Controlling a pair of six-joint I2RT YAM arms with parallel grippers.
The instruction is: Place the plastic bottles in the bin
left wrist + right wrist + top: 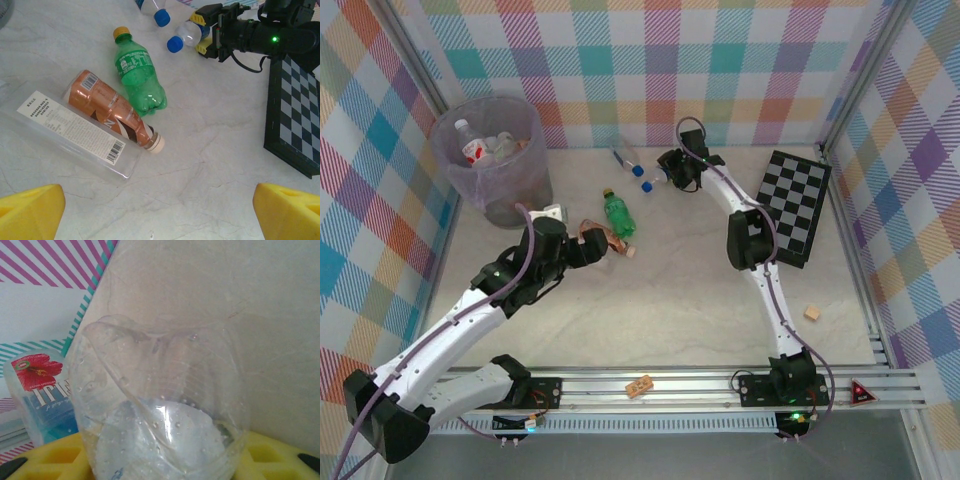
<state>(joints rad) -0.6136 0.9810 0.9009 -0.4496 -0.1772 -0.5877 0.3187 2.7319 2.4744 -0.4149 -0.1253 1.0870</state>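
right gripper (201,33) pinches a clear blue-capped bottle (186,36) right of the bin (515,185); its dented wall may slip. left gripper (159,200) is spread wide, empty.

Four bottles (137,75) on the table (680,300), one bin (515,180), one checkerboard (795,205)

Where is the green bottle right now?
In the top view the green bottle lies centrally on the table, beside the amber bottle, right of the bin.

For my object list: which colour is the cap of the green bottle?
The cap of the green bottle is yellow-orange, clearest in the left wrist view.
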